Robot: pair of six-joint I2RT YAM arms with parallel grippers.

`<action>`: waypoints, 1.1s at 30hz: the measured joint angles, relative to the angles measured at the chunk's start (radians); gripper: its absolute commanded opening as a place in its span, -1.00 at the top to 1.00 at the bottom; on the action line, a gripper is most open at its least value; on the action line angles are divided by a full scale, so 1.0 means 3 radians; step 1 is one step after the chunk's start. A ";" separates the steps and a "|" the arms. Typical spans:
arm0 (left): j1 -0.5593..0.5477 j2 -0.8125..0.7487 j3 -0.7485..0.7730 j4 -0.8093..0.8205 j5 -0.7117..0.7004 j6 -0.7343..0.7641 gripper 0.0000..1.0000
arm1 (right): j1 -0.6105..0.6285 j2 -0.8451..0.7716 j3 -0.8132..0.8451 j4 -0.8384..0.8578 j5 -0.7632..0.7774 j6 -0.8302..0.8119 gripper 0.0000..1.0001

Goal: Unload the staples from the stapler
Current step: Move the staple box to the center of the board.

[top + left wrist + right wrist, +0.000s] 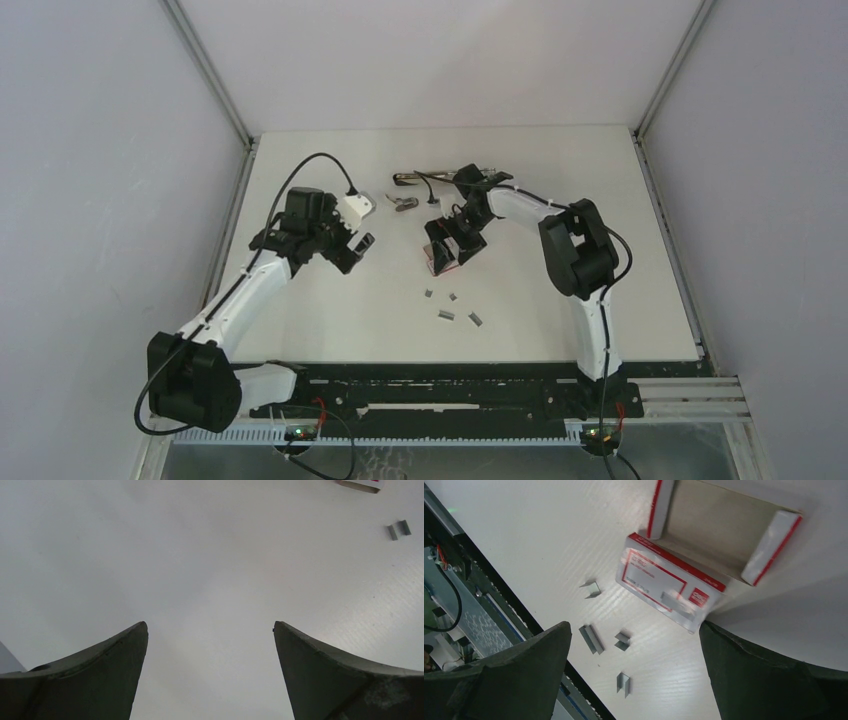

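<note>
Several short grey staple strips [446,315] lie loose on the white table, in front of the red-and-white box [440,258]. The right wrist view shows them [591,639] below the open box [674,585] and its empty tray [724,530]. The dark stapler [420,180] lies at the back, partly behind the right arm. My right gripper [458,240] is open and empty, hovering just above the box; its jaws stand wide in the right wrist view [634,630]. My left gripper [357,248] is open and empty over bare table [210,625], left of the box.
A small grey metal piece [403,202] lies in front of the stapler. In the left wrist view, one staple strip [398,530] and a box corner [362,484] show at the top right. The black front rail [454,580] runs along the near table edge.
</note>
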 measured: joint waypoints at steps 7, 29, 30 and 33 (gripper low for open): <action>0.0355 -0.0112 0.0000 0.0023 -0.0024 -0.0075 -0.99 | 0.0247 0.0088 0.0112 0.0004 -0.0107 0.0097 -1.00; 0.0758 -0.0473 -0.0211 0.0020 0.0043 -0.0048 -0.99 | 0.0755 0.1015 0.1652 0.0427 -0.0017 0.0682 -1.00; 0.0767 -0.0514 -0.0243 0.0022 0.0084 -0.0028 -0.99 | 0.0736 0.1011 0.1681 0.0426 0.0001 0.0673 -1.00; 0.0765 -0.0594 -0.0324 0.0013 0.0234 0.0055 -0.99 | 0.0661 0.0928 0.1685 0.0402 0.0037 0.0626 -1.00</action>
